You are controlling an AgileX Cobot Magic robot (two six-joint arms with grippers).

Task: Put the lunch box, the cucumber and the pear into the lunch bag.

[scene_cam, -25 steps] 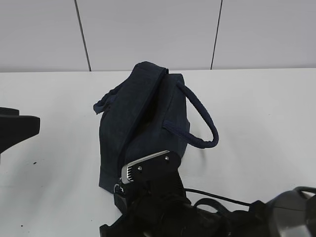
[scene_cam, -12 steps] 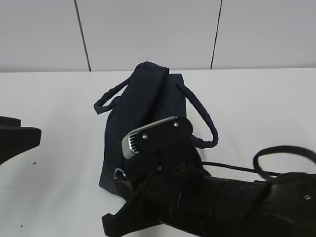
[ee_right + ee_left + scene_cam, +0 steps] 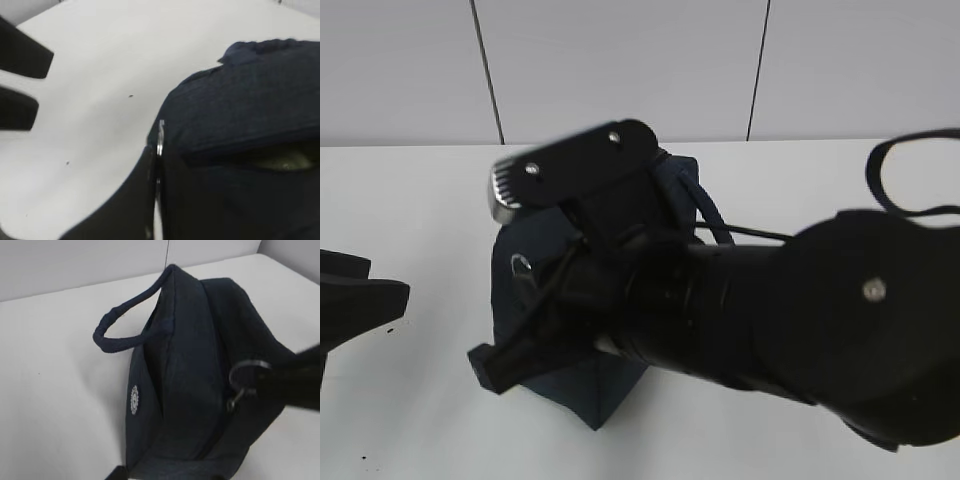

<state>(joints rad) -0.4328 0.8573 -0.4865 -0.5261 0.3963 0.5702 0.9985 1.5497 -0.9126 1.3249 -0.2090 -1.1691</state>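
One boxy dark navy fabric lunch bag [image 3: 590,385] is sitting on the white bench [image 3: 410,200], toward its far edge by the pale panelled wall [image 3: 620,60], and is leaning over rather than standing square. One looped navy strap handle [image 3: 120,322] is arching out from the bag's side above the bench top; a small round white emblem [image 3: 134,400] is showing on the fabric below it. The silver ring pull of the zipper [image 3: 247,372] is hanging at the bag's upper face. The right gripper [image 3: 156,165] is pulling that ring upward with its black fingers shut on it, the thin metal edge showing pinched between them. The right arm's bulky black body [image 3: 800,310] is filling the near part of the exterior view and hiding most of the bag. A pale greenish object [image 3: 285,161] is glimmering through the slit of the bag's opening, too blurred to identify. The left gripper [image 3: 355,300] is hovering over the bench's left edge, apart from the bag, its fingers spread and holding nothing.
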